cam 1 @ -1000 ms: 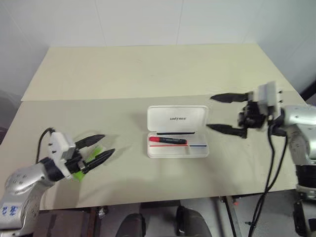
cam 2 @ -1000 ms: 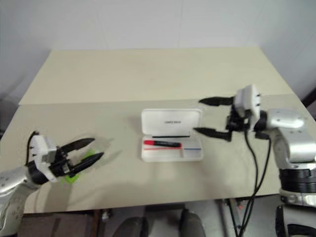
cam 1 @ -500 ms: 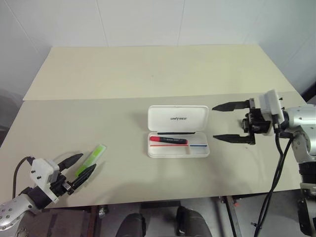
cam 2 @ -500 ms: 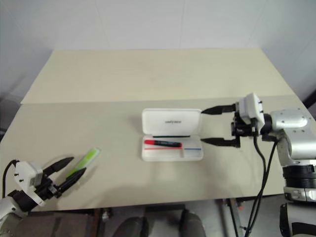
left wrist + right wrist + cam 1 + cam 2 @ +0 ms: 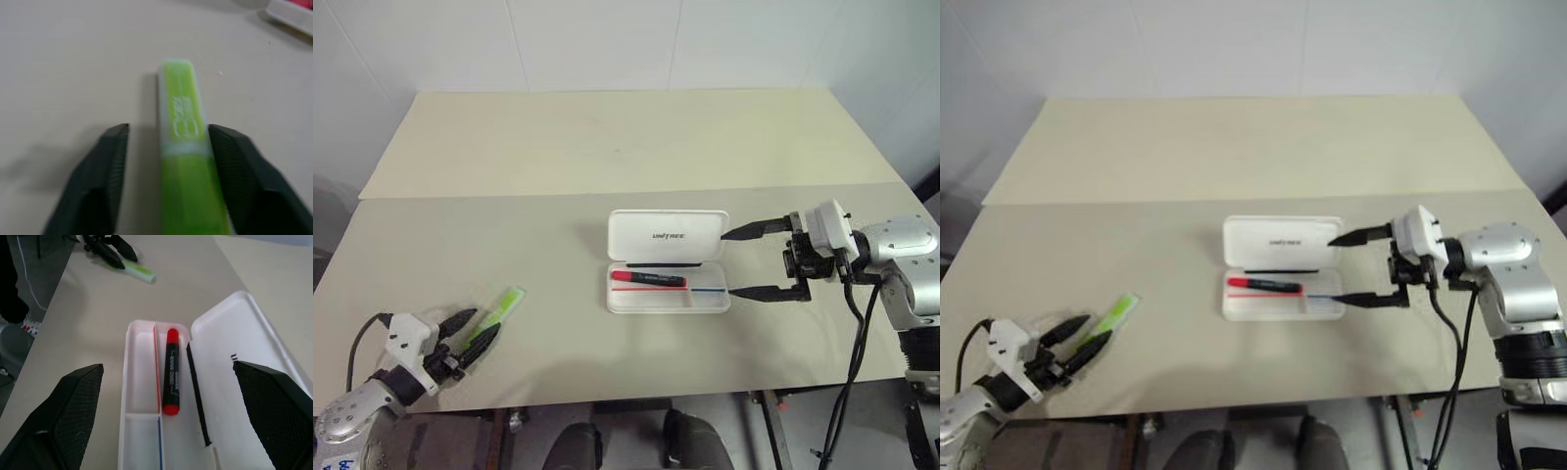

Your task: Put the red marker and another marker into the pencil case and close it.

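Left gripper [image 5: 470,333] straddling the green highlighter [image 5: 501,307]

Highlighter is lying on the tabletop [image 5: 558,245], long axis toward 1 o'clock; jaws are standing spread around its near end, not yet pinching. Right gripper [image 5: 744,261] is waiting spread beside the open pencil case [image 5: 668,274], well apart.

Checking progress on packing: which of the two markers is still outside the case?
The lime-green highlighter, lying on the table between the left hand's fingers. The red marker already lies inside the open pencil case.
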Available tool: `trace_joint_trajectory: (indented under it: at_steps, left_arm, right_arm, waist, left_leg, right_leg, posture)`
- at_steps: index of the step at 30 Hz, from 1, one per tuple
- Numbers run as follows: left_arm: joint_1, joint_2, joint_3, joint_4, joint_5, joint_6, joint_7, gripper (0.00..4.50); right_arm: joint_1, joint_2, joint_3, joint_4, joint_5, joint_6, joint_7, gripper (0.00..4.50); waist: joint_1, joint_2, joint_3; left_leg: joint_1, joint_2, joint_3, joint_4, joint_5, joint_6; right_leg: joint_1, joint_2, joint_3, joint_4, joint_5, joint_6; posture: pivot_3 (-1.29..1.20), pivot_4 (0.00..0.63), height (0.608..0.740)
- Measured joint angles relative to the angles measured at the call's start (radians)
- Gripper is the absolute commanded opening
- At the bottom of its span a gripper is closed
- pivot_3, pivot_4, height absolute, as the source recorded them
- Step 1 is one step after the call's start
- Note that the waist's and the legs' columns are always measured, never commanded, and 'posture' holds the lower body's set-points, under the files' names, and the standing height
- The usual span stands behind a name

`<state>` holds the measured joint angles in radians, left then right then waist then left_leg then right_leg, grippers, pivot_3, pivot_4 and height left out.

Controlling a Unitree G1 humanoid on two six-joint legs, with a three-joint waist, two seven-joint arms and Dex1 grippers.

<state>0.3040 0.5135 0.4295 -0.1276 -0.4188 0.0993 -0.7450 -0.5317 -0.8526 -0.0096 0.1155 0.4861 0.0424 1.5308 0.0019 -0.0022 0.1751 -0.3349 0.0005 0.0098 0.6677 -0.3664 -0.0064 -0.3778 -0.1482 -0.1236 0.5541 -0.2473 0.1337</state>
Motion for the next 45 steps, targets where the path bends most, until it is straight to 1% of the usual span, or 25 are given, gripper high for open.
trace_joint_trajectory:
  at_steps: [1,2,10,14,16,18,23,27,29,32,37,41,45]
  left_arm:
    - [-0.005,0.000,-0.003,0.004,0.001,-0.002,0.003,1.29]
    - [-0.009,0.000,-0.006,0.009,0.003,-0.005,0.006,1.12]
    - [-0.031,-0.004,-0.027,0.017,0.006,-0.015,0.022,1.13]
    - [-0.077,-0.005,-0.047,0.015,0.000,-0.015,0.017,1.13]
    - [-0.119,-0.002,-0.051,-0.010,-0.025,-0.016,-0.007,1.13]
    - [-0.161,0.015,-0.058,-0.052,-0.055,-0.015,-0.044,1.13]
    - [-0.238,0.099,-0.100,-0.107,-0.103,0.024,-0.147,1.13]
    - [-0.346,0.172,-0.175,-0.112,-0.114,0.093,-0.223,1.13]
    - [-0.411,0.188,-0.217,-0.113,-0.112,0.108,-0.255,1.13]
    - [-0.509,0.179,-0.300,-0.063,-0.079,0.098,-0.294,1.13]
    - [-0.612,0.134,-0.417,0.046,-0.022,0.055,-0.358,1.13]
    - [-0.700,0.072,-0.493,0.144,0.023,0.015,-0.392,1.13]
    - [-0.744,0.006,-0.561,0.235,0.085,-0.028,-0.398,1.13]
  right_arm:
    - [0.000,-0.002,0.000,-0.001,0.000,-0.001,0.000,4.50]
    - [0.000,-0.002,0.000,-0.002,0.001,-0.001,0.000,4.50]
    - [0.014,-0.009,0.000,-0.028,0.007,-0.003,0.000,4.50]
    - [0.031,-0.011,0.000,-0.029,0.007,-0.019,0.000,4.50]
    - [0.036,-0.012,-0.001,-0.027,0.005,-0.027,-0.001,4.50]
    - [0.039,-0.014,-0.001,-0.014,0.002,-0.041,-0.001,4.50]
    - [0.061,-0.019,-0.009,0.024,-0.015,-0.066,-0.003,4.50]
    - [0.094,-0.021,-0.035,0.045,-0.028,-0.090,-0.010,4.50]
    - [0.126,-0.027,-0.042,0.046,-0.040,-0.105,-0.017,4.50]
    - [0.185,-0.049,-0.060,0.047,-0.062,-0.112,-0.027,4.50]
    - [0.262,-0.076,-0.113,0.029,-0.068,-0.126,-0.048,4.50]
    - [0.321,-0.082,-0.150,-0.040,-0.065,-0.112,-0.080,4.50]
    - [0.386,-0.084,-0.187,-0.114,-0.057,-0.085,-0.114,4.50]
  waist:
    - [0.000,0.000,0.000]
    - [0.001,0.000,0.000]
    - [0.016,0.000,0.000]
    - [0.025,0.000,0.000]
    - [0.024,0.000,0.000]
    - [0.023,0.000,0.000]
    - [0.021,0.000,0.000]
    - [0.025,0.000,0.000]
    - [0.026,0.000,0.000]
    - [0.025,0.000,0.000]
    - [0.022,0.000,0.000]
    - [0.025,0.000,0.000]
    - [0.029,0.000,0.000]
  left_leg:
    - [0.000,0.000,0.000,0.000,0.000,0.000]
    - [0.000,0.000,0.000,0.000,0.000,0.000]
    - [0.000,0.002,0.000,0.001,0.000,-0.001]
    - [-0.001,0.001,0.000,0.001,0.000,-0.001]
    - [-0.001,0.001,0.000,0.001,0.000,-0.001]
    - [-0.001,0.000,0.000,0.001,0.000,-0.001]
    - [0.000,0.000,0.001,0.000,0.000,-0.001]
    - [-0.001,0.000,0.000,0.001,0.000,-0.001]
    - [-0.001,0.000,0.001,0.002,0.000,-0.001]
    - [-0.001,-0.001,0.001,0.002,0.000,-0.001]
    - [0.000,0.000,0.003,0.002,0.000,-0.001]
    - [-0.001,0.000,0.004,0.004,0.000,-0.001]
    - [-0.002,0.000,0.004,0.008,0.000,-0.001]
  right_leg:
    - [0.000,0.000,0.000,0.000,0.000,0.000]
    - [0.000,0.000,0.000,0.000,0.000,0.000]
    - [0.000,0.000,0.000,0.000,0.000,0.000]
    - [0.000,0.000,0.000,0.000,0.000,0.000]
    - [0.000,0.000,-0.001,0.000,0.000,0.000]
    - [0.000,0.000,-0.002,0.000,0.000,0.000]
    - [0.000,0.000,-0.003,0.000,0.000,0.000]
    - [0.001,0.000,-0.005,0.000,0.000,0.000]
    - [0.001,0.000,-0.005,0.000,0.000,0.000]
    - [0.001,0.000,-0.006,0.000,0.000,0.000]
    - [0.001,0.001,-0.007,0.000,0.000,0.000]
    - [0.001,0.001,-0.007,0.000,0.000,0.000]
    - [0.003,0.001,-0.007,0.000,0.000,0.000]
  posture:
    - [0.00,0.150,0.740]
    - [0.00,0.150,0.740]
    - [0.00,0.150,0.740]
    - [0.00,0.150,0.740]
    - [0.00,0.150,0.740]
    - [0.00,0.150,0.740]
    - [0.00,0.150,0.740]
    - [0.00,0.150,0.740]
    - [0.00,0.150,0.740]
    - [0.00,0.150,0.740]
    - [0.00,0.150,0.740]
    - [0.00,0.150,0.740]
    - [0.00,0.150,0.740]
